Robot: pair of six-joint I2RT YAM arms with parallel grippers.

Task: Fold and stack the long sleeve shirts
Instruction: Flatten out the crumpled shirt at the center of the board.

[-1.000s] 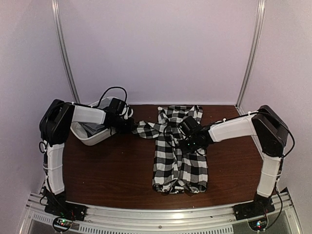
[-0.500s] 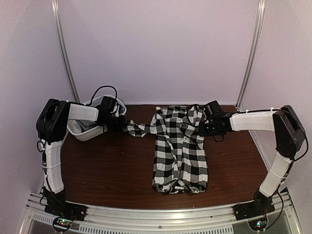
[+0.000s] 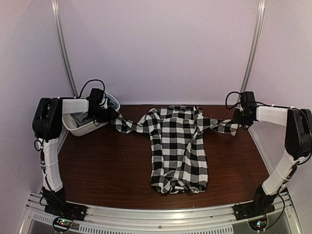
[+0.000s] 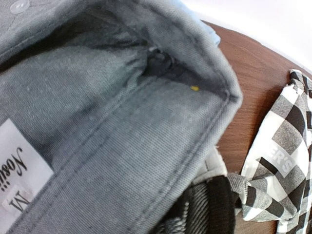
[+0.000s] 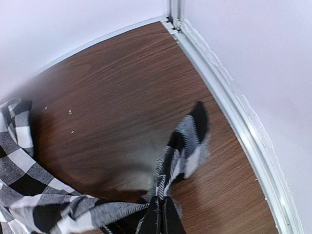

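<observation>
The black-and-white checked shirt (image 3: 178, 141) lies flat in the middle of the table, collar at the far side and both sleeves drawn out sideways. My left gripper (image 3: 106, 116) is shut on the left sleeve beside the white tub (image 3: 78, 129). In the left wrist view the grey shirt (image 4: 97, 122) with its white label (image 4: 19, 170) fills most of the frame and partly hides the fingers; the checked sleeve (image 4: 280, 161) shows at the lower right. My right gripper (image 3: 238, 119) (image 5: 163, 217) is shut on the right sleeve, whose cuff (image 5: 187, 141) sticks out past the fingers.
The tub stands at the back left corner with the grey shirt in it. A metal rail (image 5: 229, 92) and white walls close the table's right and far sides. Bare brown tabletop (image 3: 107, 161) lies on both sides of the checked shirt.
The right gripper shut on the right sleeve and carried it to the far right. The left gripper pulled the left sleeve further left towards the tub. The shirt's body spread flatter.
</observation>
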